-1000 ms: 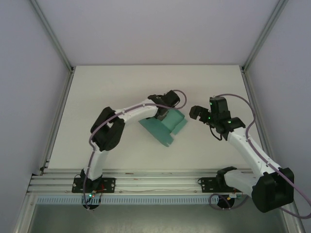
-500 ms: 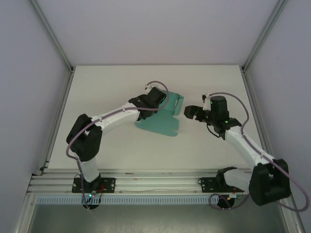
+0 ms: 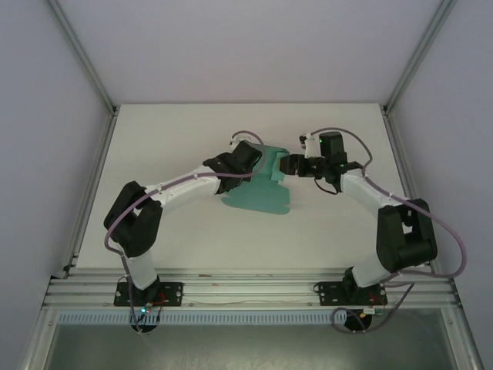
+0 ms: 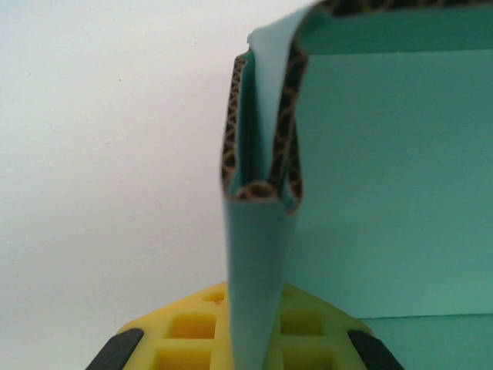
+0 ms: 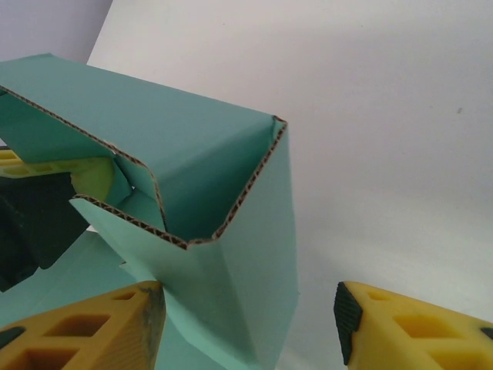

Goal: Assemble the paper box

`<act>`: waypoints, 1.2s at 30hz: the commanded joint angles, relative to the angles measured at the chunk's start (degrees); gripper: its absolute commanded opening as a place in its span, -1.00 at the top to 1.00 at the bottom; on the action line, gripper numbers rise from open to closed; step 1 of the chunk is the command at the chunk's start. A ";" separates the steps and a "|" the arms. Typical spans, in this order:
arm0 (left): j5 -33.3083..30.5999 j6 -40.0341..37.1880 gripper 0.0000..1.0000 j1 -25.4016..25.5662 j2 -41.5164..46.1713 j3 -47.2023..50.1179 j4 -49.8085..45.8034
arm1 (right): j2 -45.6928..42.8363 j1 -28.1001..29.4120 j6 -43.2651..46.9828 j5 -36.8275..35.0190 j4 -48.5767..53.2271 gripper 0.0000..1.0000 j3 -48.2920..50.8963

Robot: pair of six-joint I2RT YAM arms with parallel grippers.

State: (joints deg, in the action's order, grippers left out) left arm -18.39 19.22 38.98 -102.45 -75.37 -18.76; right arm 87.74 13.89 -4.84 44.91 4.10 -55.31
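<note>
While the left hand (image 3: 248,165) pinches the paper box (image 3: 260,199) above the white table (image 3: 169,139), the right hand (image 3: 290,165) gapes beside it.

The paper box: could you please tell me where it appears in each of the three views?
Top external: the paper box is held above the centre of the white table.
Left wrist: its folded wall rises up the centre from the left gripper.
Right wrist: left and centre, above the open right gripper.
Shared landmark: that white table behind the box.
</note>
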 commanded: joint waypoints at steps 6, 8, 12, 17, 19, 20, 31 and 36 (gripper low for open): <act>1.19 1.96 1.00 0.63 0.95 -1.53 1.09 | 3.23 4.47 -3.30 -11.33 -3.75 0.09 -1.88; 1.51 1.87 1.00 0.96 0.66 -1.91 1.44 | 5.06 5.68 -4.47 -19.43 -2.85 0.23 -3.01; 0.52 1.96 1.00 1.92 -0.63 -2.89 0.30 | 8.29 6.63 -7.41 -26.09 -3.87 0.55 -3.90; 1.02 3.32 1.00 2.48 -2.49 -2.70 0.41 | 13.30 8.04 -11.15 -35.26 -1.02 0.75 -6.64; 0.53 4.51 1.00 2.78 -3.89 -3.41 -0.66 | 15.53 9.32 -13.58 -42.24 1.97 0.82 -8.27; 0.08 4.97 1.00 3.02 -4.54 -3.97 -1.23 | 16.65 9.83 -14.27 -45.18 3.76 0.84 -9.35; -0.94 12.13 1.00 1.35 -8.68 -4.92 -5.52 | 27.13 12.18 -34.58 -78.95 22.89 1.00 -15.65; 0.65 13.71 1.00 0.57 -8.80 -4.31 -4.87 | 27.39 12.17 -33.83 -79.14 18.55 1.00 -15.15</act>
State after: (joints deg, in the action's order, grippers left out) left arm -15.09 29.76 40.71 -112.05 -80.49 -17.34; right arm 111.28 30.63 -33.69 -18.57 18.00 -73.80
